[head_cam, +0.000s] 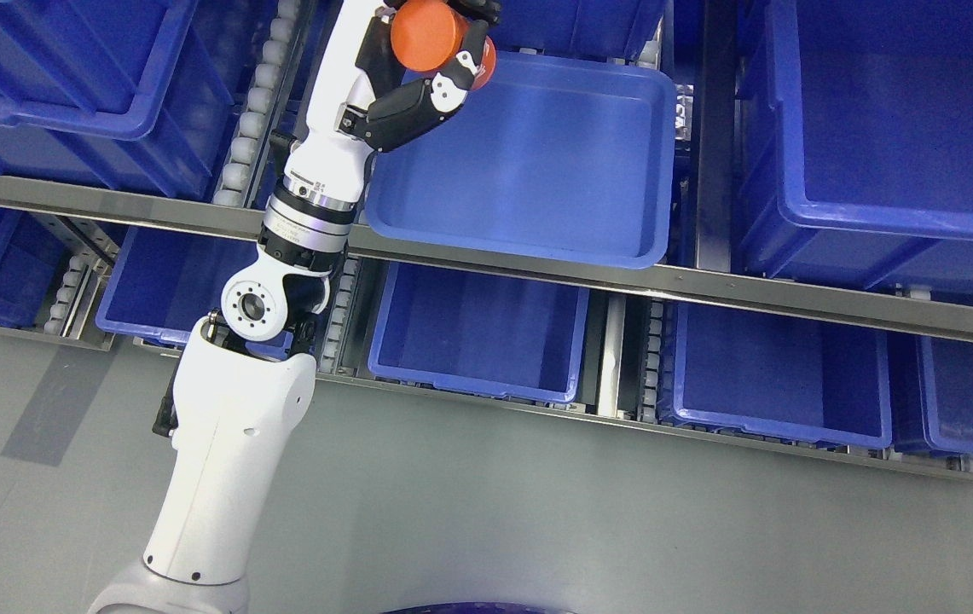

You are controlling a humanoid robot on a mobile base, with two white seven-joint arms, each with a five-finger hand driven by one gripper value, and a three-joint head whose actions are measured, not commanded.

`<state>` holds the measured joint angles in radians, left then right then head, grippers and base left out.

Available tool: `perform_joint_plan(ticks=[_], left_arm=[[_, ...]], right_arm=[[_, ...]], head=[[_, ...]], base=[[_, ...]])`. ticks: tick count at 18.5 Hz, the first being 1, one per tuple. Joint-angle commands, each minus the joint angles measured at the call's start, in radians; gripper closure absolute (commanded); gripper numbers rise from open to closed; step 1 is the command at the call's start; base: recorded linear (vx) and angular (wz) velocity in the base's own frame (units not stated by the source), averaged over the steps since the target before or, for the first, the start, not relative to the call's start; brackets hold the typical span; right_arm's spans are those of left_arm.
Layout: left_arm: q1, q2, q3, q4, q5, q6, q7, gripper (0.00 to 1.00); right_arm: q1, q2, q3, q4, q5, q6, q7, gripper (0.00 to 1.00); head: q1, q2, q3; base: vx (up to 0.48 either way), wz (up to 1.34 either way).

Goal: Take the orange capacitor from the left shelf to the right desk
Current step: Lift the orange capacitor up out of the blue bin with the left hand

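Note:
My left arm rises from the lower left to the top of the head view. Its hand (pixel 439 47) is shut on the orange capacitor (pixel 428 34), a round orange cylinder. Black and white fingers (pixel 450 85) wrap around its sides. The capacitor hangs just over the far left corner of a shallow blue bin (pixel 588 230) on the upper shelf level. No right arm shows.
Deep blue bins fill the shelf: one at upper left (pixel 68 85), one at right (pixel 895 136), and several on the lower level (pixel 477 333). A metal shelf rail (pixel 708 286) crosses the picture. Grey floor (pixel 537 512) lies below.

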<state>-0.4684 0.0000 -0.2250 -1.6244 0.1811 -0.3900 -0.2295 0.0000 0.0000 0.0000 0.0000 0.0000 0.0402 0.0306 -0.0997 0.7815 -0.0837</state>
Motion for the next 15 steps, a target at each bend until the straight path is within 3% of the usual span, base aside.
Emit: perform_joint_plan(ticks=[1, 13, 15], left_arm=[[0.004, 0.017, 0.003, -0.025, 0.0, -0.004, -0.001, 0.98], [-0.007, 0.017, -0.013, -0.025, 0.0, -0.007, -0.001, 0.98], [-0.001, 0.017, -0.052, -0.025, 0.0, -0.065, -0.001, 0.98]], right_arm=[[0.034, -0.017, -0.011, -0.023, 0.0, 0.0, 0.0, 0.0], [0.034, -0.017, -0.012, -0.023, 0.0, 0.0, 0.0, 0.0], [0.034, -0.017, -0.011, -0.023, 0.0, 0.0, 0.0, 0.0]], head=[[0.0, 0.0, 0.0], [0.0, 0.0, 0.0], [0.0, 0.0, 0.0]], base=[[-0.128, 0.13], [-0.044, 0.03], [-0.058, 0.17]])
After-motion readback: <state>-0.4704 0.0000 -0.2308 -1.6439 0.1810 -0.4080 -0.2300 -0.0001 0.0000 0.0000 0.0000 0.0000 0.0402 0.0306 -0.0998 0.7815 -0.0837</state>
